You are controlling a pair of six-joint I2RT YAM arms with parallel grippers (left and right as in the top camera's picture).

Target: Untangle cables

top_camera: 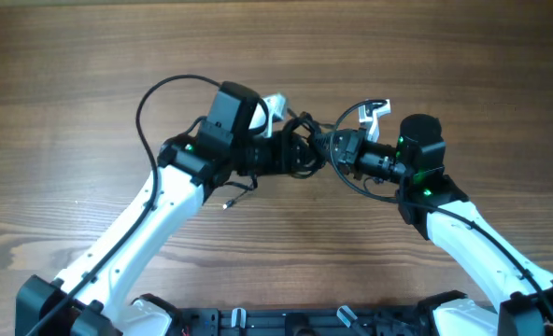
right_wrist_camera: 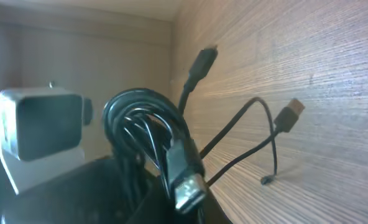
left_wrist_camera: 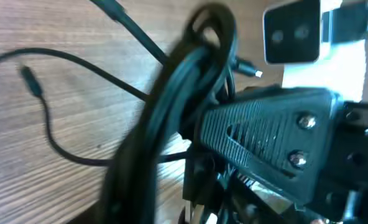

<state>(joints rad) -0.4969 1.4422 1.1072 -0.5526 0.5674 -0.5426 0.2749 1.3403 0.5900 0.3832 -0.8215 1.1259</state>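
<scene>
The cables [top_camera: 306, 131] are a small knot of thin black cords, held up between my two grippers at the table's middle. My left gripper [top_camera: 300, 157] and right gripper [top_camera: 336, 149] meet tip to tip, the right shut on the knot, the left half open and closing on it. One loose strand [top_camera: 242, 192] hangs down to a tiny plug on the wood. In the left wrist view the coil [left_wrist_camera: 193, 74] runs past the right gripper's ribbed finger [left_wrist_camera: 265, 134]; my own jaws are blurred. In the right wrist view the coil [right_wrist_camera: 143, 124] rises from the dark jaws, a silvery plug [right_wrist_camera: 187, 185] in front, with loose strands [right_wrist_camera: 258, 134] trailing over the wood.
The wooden table [top_camera: 90, 56] spreads all round. Thicker black arm cables [top_camera: 155, 93] loop over the left arm and beside the right wrist [top_camera: 351, 114]. The white camera box of the left wrist [right_wrist_camera: 41, 124] is close to the coil.
</scene>
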